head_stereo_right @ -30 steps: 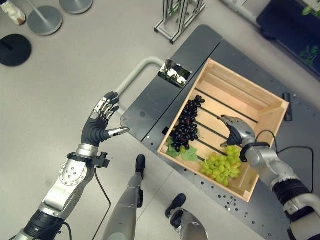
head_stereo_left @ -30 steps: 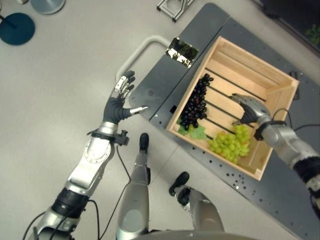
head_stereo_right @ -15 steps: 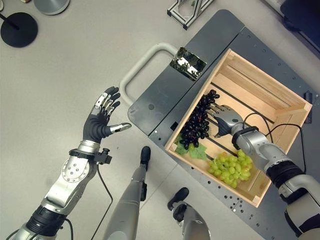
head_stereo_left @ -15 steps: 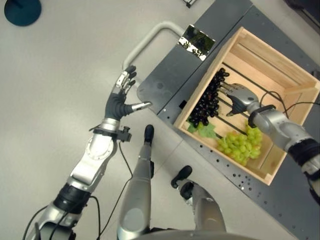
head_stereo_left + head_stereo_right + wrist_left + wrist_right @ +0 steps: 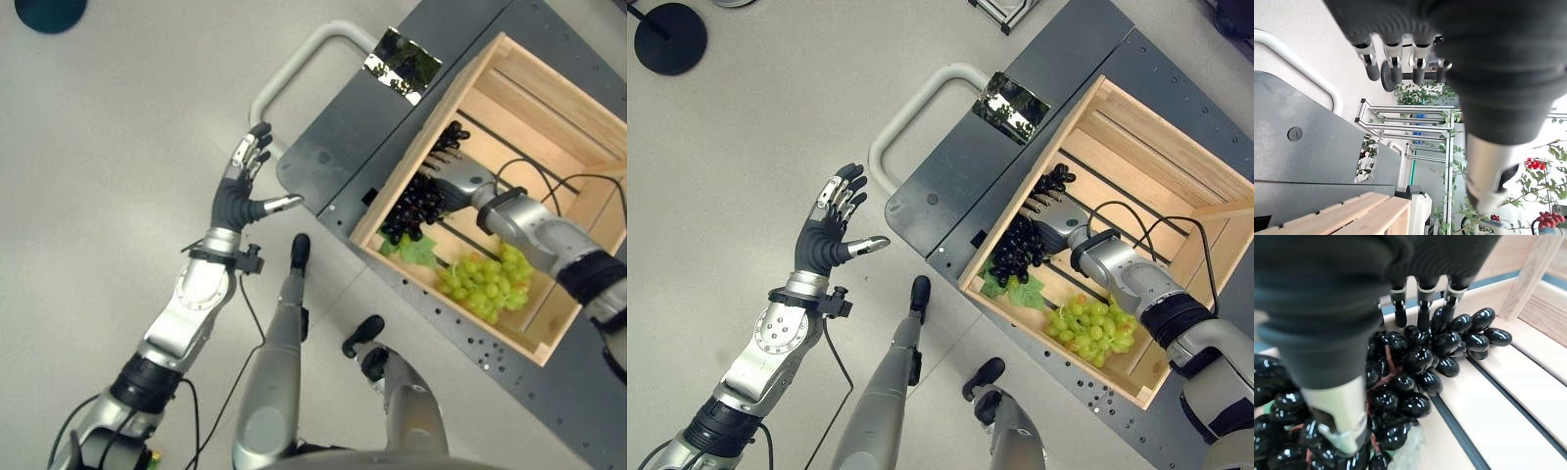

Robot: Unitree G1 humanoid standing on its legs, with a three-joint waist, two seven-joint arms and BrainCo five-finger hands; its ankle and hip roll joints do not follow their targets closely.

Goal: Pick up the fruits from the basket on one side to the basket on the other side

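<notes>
The left arm [image 5: 764, 357] is silver-grey, with a round plate ringed by small screws on its forearm and a black ribbed band nearer the shoulder. A black clamp circles the wrist. The left hand [image 5: 828, 235] has a dark ribbed cover, silver fingers with dark tips, and a silver thumb. The right arm [image 5: 1132, 279] is the same silver-grey, with black bands, and the right hand [image 5: 1058, 217] is silver too.

- Our right hand [image 5: 1050, 217] sits low inside the wooden crate [image 5: 1176, 166], fingers angled down on the black grapes [image 5: 1019, 250], near wall close beside.
- Green grapes [image 5: 1089, 328] crowd the near corner; far slats bare.
</notes>
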